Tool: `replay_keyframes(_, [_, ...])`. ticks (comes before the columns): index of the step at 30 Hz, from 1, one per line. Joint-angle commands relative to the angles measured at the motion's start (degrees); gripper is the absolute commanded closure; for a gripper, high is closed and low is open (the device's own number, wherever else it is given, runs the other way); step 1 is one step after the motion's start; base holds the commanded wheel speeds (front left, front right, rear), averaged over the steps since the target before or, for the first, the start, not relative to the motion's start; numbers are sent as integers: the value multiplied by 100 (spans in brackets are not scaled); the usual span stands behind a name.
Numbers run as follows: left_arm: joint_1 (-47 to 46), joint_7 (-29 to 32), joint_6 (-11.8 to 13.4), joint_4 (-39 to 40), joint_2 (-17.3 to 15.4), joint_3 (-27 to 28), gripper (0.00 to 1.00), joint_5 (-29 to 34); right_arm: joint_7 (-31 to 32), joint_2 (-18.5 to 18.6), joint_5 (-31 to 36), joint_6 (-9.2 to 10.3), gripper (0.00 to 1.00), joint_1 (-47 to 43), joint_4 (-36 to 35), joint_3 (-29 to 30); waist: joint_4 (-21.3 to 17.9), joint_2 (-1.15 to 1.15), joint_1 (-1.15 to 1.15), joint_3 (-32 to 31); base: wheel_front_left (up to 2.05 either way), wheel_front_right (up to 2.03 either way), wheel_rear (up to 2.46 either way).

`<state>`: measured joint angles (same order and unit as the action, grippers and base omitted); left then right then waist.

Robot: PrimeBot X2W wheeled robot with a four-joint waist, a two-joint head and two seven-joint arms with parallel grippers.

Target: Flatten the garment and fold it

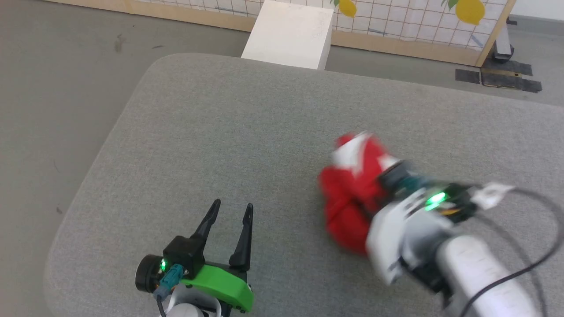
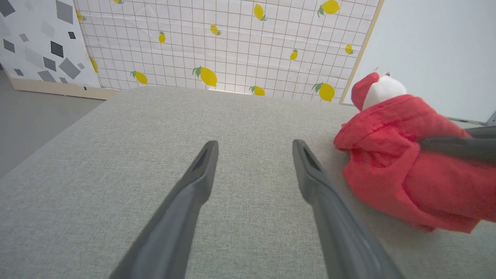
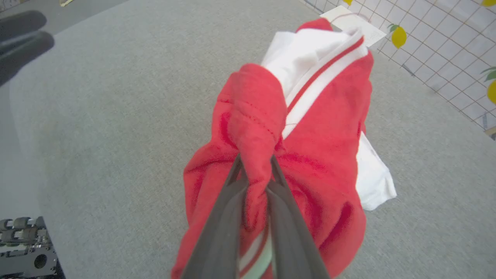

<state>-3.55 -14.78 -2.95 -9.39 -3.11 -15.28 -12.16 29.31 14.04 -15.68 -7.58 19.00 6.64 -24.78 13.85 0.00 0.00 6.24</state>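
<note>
Grey table (image 1: pixel 229 132) | garment (image 1: pixel 348 207) bunched at 4 o'clock, right gripper (image 3: pixel 254 164) pinching a red fold | left gripper (image 1: pixel 232 210) spread, empty, at 7 o'clock | flattening looks barely begun, folding not started

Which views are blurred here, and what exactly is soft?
Head view: the garment and the right arm holding it are motion-smeared; the left gripper is crisp. Right wrist view: garment and right gripper sharp, the left gripper at top left soft. Left wrist view: sharp, evenly lit.

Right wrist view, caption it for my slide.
The right gripper with fingers shut on a fold of the crumpled red-and-white garment held above the grey surface.
</note>
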Motion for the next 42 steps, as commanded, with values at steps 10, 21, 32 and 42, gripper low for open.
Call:
replay_keyframes(10, [50, -22, 51, -52, 23, 19, 0, -81, -489, 137, -623, 9, 0, 220, 502, -1138, -34, 0, 0, -74, 0, 0, 0])
replay_keyframes(21, [102, -22, 62, 21, 23, 170, 0, -85, -615, 713, -1160, 9, 0, 54, -283, -167, -478, 0, 0, -372, 0, 0, 0])
replay_keyframes(32, [41, -22, 12, 102, 23, 218, 0, -136, -2347, -6, -10, 9, 0, -1010, -501, 2312, -870, 0, 0, -494, 0, 0, 0])
replay_keyframes(42, [-174, 154, -182, -450, -97, -9, 0, -137, -3538, -869, 521, 9, 0, -2011, -701, 3079, -1163, 0, 0, -399, 0, 0, 0])
